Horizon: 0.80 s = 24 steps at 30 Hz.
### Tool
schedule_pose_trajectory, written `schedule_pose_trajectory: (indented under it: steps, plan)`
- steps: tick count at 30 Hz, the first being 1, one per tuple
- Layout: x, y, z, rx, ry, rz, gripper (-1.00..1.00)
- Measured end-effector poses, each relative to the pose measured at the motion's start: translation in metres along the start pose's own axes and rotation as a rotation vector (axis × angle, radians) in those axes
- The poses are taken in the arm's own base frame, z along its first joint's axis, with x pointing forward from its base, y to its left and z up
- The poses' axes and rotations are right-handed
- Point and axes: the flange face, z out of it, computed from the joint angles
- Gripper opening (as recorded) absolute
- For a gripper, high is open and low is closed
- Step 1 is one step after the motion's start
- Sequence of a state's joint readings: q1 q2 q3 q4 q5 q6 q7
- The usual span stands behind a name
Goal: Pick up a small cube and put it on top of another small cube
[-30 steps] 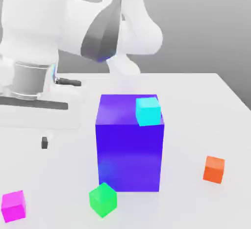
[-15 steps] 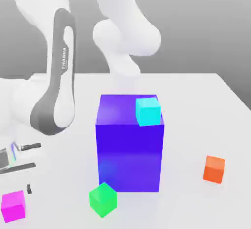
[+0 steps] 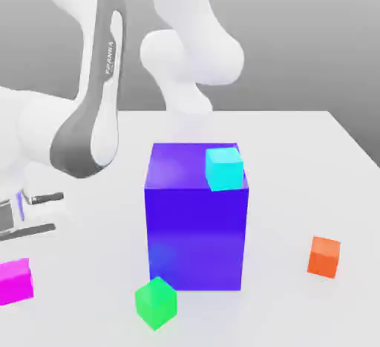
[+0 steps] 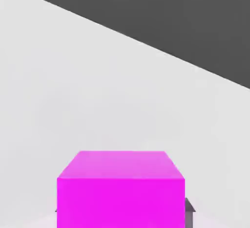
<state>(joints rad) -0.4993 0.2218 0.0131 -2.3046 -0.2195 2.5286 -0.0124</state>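
One magenta cube clamped in the closed hand, both cut off at the exterior view's left edge.

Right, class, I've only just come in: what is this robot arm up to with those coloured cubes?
The white robot arm reaches down at the exterior view's left edge, and its gripper is shut on the small magenta cube. That cube sits between the fingers in the hand view. A cyan cube rests on the big blue-violet block; a green cube and an orange cube sit untouched on the table. The magenta cube is not stacked yet.
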Motion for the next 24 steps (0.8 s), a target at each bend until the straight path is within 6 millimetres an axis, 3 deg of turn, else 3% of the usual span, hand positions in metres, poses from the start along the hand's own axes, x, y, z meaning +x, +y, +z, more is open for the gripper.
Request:
schedule_pose_trajectory:
  steps: [6,12,18,24]
  plan:
    - [0.0,-0.052,-0.086,-0.154,0.021,-0.189,-1.0]
    - [-0.02,-0.099,-0.173,-0.299,0.059,-0.332,-1.0]
    - [-0.061,-0.14,-0.259,-0.429,0.114,-0.445,-1.0]
    - [-0.121,-0.173,-0.338,-0.537,0.187,-0.542,-1.0]
